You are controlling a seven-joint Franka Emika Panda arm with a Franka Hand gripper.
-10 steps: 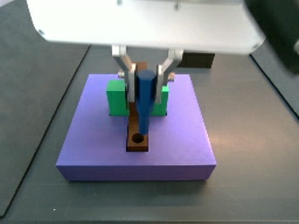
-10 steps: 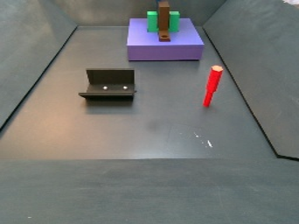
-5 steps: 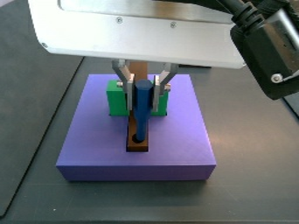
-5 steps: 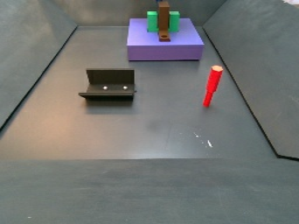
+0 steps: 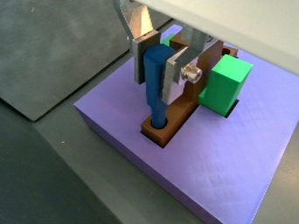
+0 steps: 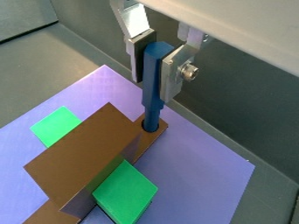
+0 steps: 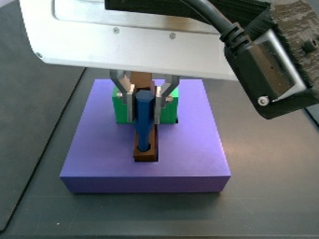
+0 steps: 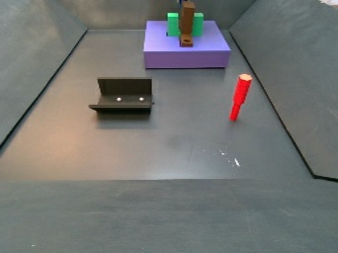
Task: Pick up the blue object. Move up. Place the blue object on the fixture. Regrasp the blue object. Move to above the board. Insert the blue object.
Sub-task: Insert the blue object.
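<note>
The gripper [image 5: 162,68] is above the board [image 5: 233,166], over the end of the brown strip [image 6: 87,162] where the round hole is. It holds the blue object [image 5: 155,83] between its two silver fingers [image 5: 177,70], with the jaws closed narrowly on the upper part of the peg. The blue object stands upright, so its long axis is vertical. Its top end is between the fingers and its bottom end points straight down at the hole in the strip. In both wrist views the lower end meets the strip at the hole, but I cannot tell how deep it sits inside.

In a side view the blue object [image 7: 145,121] appears as a vertical bar in front of the two green blocks [image 7: 123,105], which stand on either side of the strip. The wide white body of the arm hides the top of the gripper there.

In a side view, the fixture [image 8: 123,96] stands on the grey desk [image 8: 172,148], well apart from the board [image 8: 185,51]. A red peg [image 8: 240,97] stands upright on the desk, on the other side from the fixture.
</note>
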